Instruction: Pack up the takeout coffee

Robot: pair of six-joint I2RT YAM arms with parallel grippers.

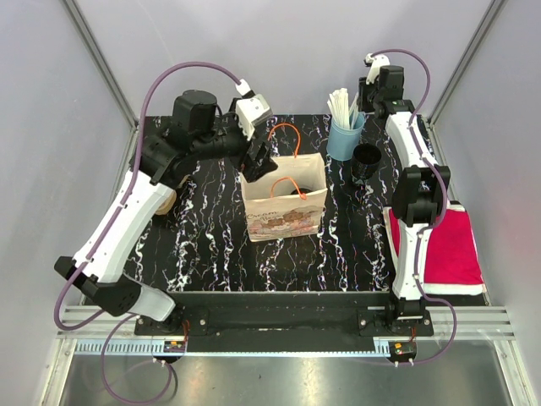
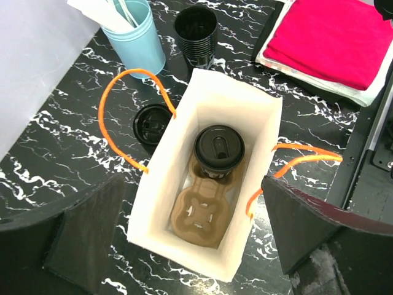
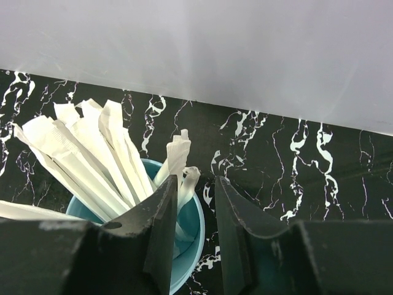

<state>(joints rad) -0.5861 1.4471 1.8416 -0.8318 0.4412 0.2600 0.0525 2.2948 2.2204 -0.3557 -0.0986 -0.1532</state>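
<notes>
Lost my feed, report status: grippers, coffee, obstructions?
Left gripper open over bag. Right gripper open above straws, empty. Coffee in carrier inside bag. Nothing in the way.

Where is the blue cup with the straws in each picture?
Top external: the blue cup stands far back on the right of the table, next to the stack of black cups.
Left wrist: top left, beyond the paper bag.
Right wrist: at the bottom, left of the middle, seen close from above.
Shared landmark: the white wrapped straws sticking out of it show in all three views.
</notes>
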